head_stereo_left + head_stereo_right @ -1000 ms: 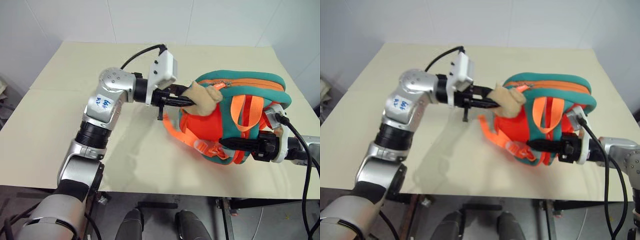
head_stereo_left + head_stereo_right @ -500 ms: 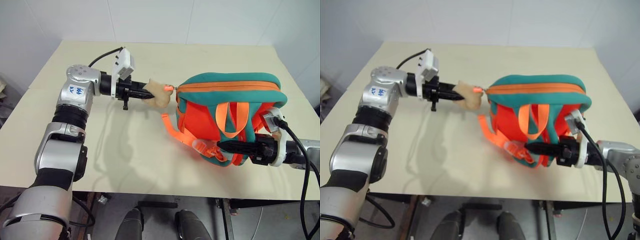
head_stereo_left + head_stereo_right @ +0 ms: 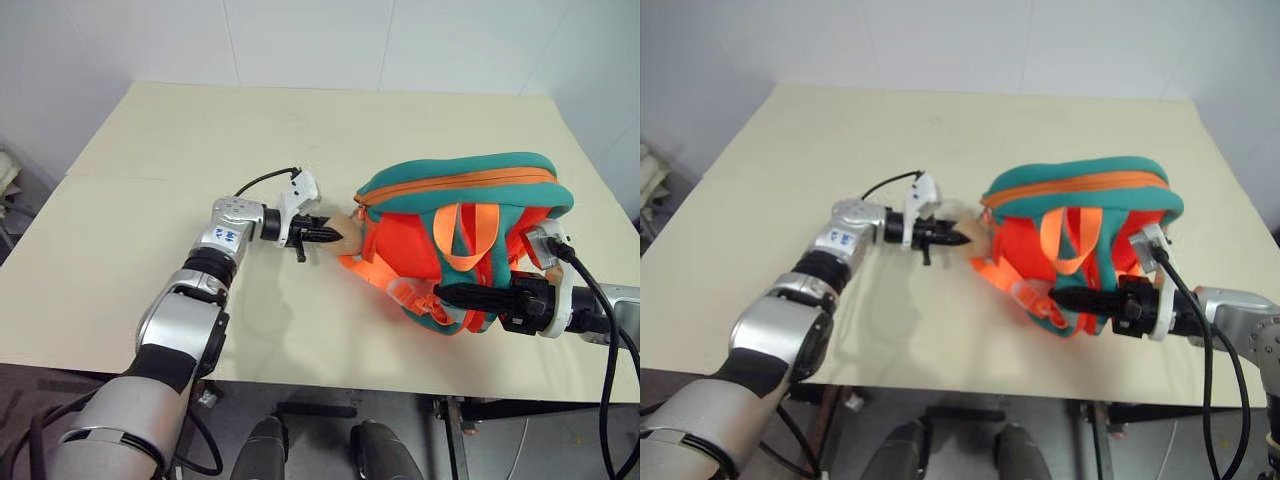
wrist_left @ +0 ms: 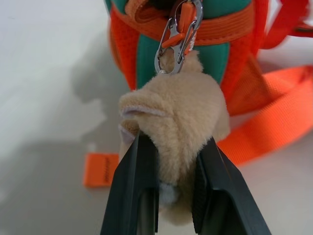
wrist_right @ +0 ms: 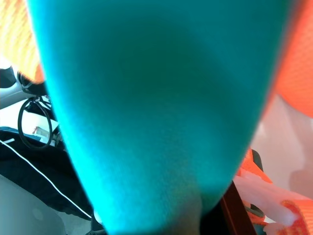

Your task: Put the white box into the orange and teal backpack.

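Observation:
The orange and teal backpack [image 3: 460,210] lies on the cream table [image 3: 150,130], right of centre, zipper side facing away from me and straps up. A tan plush animal [image 4: 176,112] hangs from its zipper end by a metal clip [image 4: 176,36]. My left gripper [image 3: 328,237] is shut on that plush, low over the table just left of the bag. At the bag's near edge my right gripper [image 3: 445,293] is shut on a teal strap [image 5: 146,112]. The white box is out of view.
Loose orange webbing [image 3: 375,275] trails on the table between the two grippers. The table's front edge [image 3: 330,378] runs close below my right gripper. A black cable [image 3: 610,320] loops off my right wrist at the right side.
My left gripper, still holding the plush, has swung out to the left and then dropped down to table level beside the bag. The right gripper has kept still.

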You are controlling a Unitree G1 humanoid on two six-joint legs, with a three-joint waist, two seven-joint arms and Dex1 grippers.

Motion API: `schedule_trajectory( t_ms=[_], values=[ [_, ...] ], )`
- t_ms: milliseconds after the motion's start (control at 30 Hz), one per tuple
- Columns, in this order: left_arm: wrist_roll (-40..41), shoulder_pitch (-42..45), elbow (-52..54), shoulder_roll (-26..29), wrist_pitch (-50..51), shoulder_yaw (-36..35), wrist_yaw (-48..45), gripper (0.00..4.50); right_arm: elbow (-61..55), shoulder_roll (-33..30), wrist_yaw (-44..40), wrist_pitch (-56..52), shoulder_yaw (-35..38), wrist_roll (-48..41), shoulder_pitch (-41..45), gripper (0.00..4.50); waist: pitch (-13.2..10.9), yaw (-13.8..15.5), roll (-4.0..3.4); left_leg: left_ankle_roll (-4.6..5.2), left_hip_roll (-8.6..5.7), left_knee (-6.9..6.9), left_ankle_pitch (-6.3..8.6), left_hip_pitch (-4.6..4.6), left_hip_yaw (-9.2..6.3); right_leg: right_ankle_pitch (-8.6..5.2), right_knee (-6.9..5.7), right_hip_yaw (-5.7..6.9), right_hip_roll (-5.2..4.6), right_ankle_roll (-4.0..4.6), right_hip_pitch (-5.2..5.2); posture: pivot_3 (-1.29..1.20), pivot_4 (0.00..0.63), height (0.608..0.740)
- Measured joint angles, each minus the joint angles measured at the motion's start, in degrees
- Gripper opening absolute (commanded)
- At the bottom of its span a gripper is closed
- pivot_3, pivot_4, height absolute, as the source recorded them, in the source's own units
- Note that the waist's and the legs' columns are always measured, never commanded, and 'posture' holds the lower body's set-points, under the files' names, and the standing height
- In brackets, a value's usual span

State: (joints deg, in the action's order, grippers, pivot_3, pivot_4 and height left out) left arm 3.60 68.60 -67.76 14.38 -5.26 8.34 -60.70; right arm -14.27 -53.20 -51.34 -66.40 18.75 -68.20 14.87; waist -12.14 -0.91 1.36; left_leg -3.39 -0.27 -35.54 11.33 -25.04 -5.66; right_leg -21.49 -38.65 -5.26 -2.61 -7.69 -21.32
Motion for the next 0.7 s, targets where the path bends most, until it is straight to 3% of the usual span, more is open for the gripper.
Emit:
schedule_trajectory(
  t_ms=[133, 300, 433, 567, 700],
  values=[
    [0.86, 0.01, -0.16, -1.20, 0.34, -3.06, 2.53, 0.46, -0.04, 0.10, 0.07, 0.01, -0.04, -0.36, 0.56, 0.00, 0.00, 0.74, 0.00, 0.10, -0.03, -0.06, -0.06, -0.05, 0.02, 0.21, 0.10, -0.02, -0.01, -0.09, 0.01, 0.00, 0.150, 0.740],
    [2.42, -0.66, 5.53, 2.50, -0.21, -5.10, -6.32, 0.46, 0.13, 0.10, -0.42, 0.11, -0.08, -0.28, 0.56, 0.00, 0.00, 0.62, 0.00, 0.06, 0.00, 0.09, -0.11, -0.04, 0.05, 0.24, 0.15, -0.03, 0.00, -0.07, -0.05, 0.00, 0.150, 0.740],
    [2.68, -0.59, 8.19, 4.96, -0.21, -5.66, -8.20, 0.46, 0.36, 0.16, -0.50, 0.17, -0.40, -0.18, 0.68, 0.00, 0.00, 0.53, 0.00, 0.06, 0.04, 0.26, -0.11, -0.04, 0.07, 0.24, 0.21, -0.04, 0.02, -0.07, -0.13, 0.00, 0.150, 0.740],
    [2.30, 2.77, 6.16, 7.79, -0.29, -6.30, -6.24, 0.46, 1.00, 0.89, -0.52, 0.19, -1.32, 0.13, 2.23, 0.00, -0.01, 0.30, 0.01, 0.06, 0.01, 0.27, -0.11, -0.06, 0.08, 0.24, 0.23, -0.03, 0.00, -0.07, -0.14, 0.00, 0.150, 0.740],
    [-0.06, 5.29, 2.28, 6.10, -1.26, -6.08, -0.58, 0.46, 1.40, 1.03, -0.57, 0.24, -2.49, 0.57, 3.23, 0.00, -0.01, 0.37, 0.01, 0.06, 0.00, 0.26, -0.12, -0.05, 0.09, 0.24, 0.28, -0.04, -0.02, -0.07, -0.09, 0.00, 0.150, 0.740]
  ],
)
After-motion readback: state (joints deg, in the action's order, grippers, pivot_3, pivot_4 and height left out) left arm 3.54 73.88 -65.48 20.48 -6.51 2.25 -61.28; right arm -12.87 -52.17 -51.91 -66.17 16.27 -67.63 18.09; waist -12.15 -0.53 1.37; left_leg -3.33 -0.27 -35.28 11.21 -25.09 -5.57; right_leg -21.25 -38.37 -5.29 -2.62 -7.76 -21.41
